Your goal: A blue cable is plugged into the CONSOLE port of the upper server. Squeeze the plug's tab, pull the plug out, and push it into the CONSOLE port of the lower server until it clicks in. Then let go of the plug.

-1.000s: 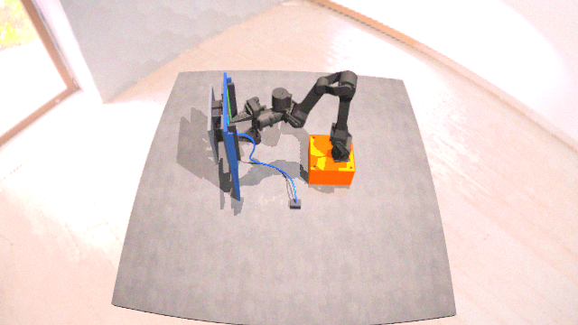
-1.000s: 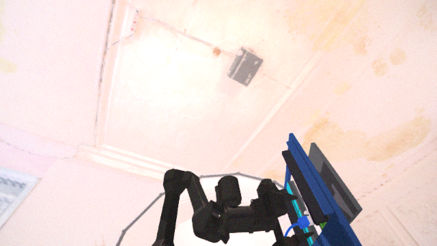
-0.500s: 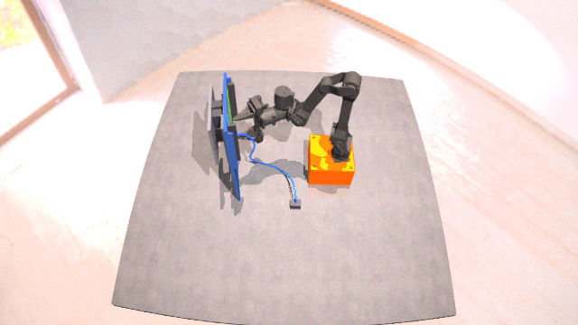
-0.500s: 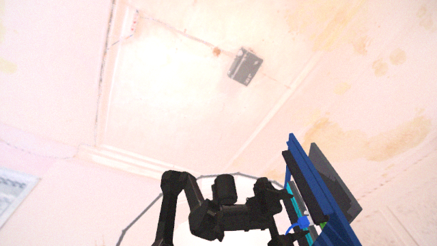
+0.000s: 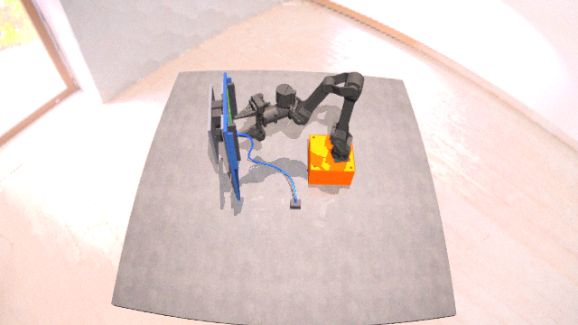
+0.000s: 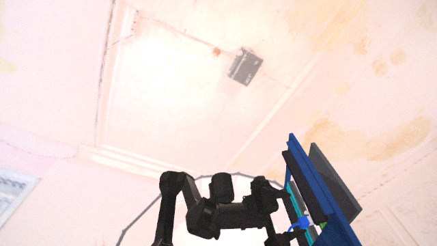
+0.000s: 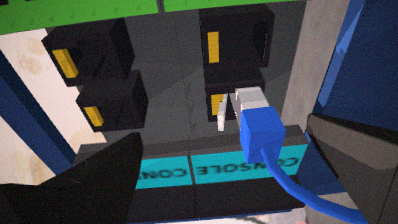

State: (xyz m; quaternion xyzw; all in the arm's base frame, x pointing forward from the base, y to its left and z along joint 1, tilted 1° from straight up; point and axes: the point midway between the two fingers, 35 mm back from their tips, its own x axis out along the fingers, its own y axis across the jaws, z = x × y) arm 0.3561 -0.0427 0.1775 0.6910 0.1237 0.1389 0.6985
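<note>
Standing wide, the claw (image 5: 241, 125) (image 6: 297, 213) (image 7: 224, 131) has nothing gripped between its fingers. The blue plug (image 6: 303, 222) (image 7: 262, 132) sits within the gap in the wrist view, nearer the claw finger on the right of that picture. Its pale front end is at the lower socket of the right-hand pair there; how deeply it is seated, I cannot tell. A thin white tab (image 7: 222, 112) stands out beside the plug, towards the claw's other finger. From the back of the plug, the blue cable (image 5: 271, 165) (image 7: 300, 199) passes the claw's near side and curves across the grey surface (image 5: 289, 262) to a small dark block (image 5: 295, 204), well apart from the claw. Ahead of the claw rises the blue frame (image 5: 230, 144) (image 6: 321, 184). A cyan strip (image 7: 227, 167) lettered CONSOLE lies behind the open fingers in the wrist view. Behind the claw, the arm (image 5: 348, 115) (image 6: 167, 219) reaches back to its orange base (image 5: 330, 178).
</note>
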